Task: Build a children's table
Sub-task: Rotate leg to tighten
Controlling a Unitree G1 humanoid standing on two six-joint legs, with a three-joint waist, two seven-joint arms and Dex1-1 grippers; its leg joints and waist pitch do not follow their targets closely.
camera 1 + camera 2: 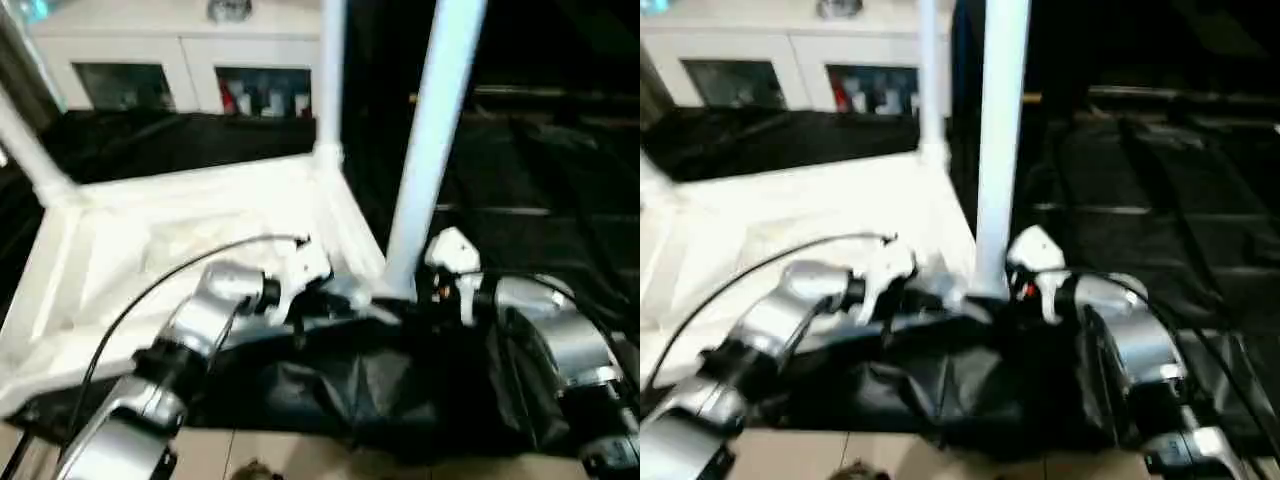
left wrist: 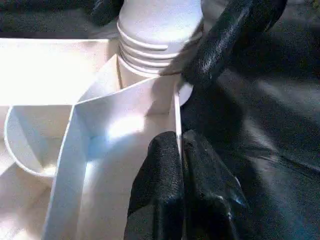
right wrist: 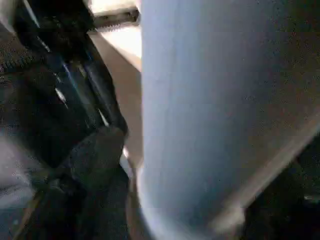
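The tabletop (image 1: 190, 240) looks like smooth white plastic, slightly glossy where light hits its thin ribs. The near leg (image 1: 432, 140) is the same smooth white plastic, with ridged rings at its base. The cloth (image 1: 350, 390) under it all is black, crinkly and a bit shiny. Gripper fingers (image 2: 170, 195) look like matt black rubbery stuff, and the forearms (image 1: 205, 315) are brushed silver metal.

left gripper (image 2: 181, 165) pinched closed; right gripper (image 1: 425, 290) spread apart
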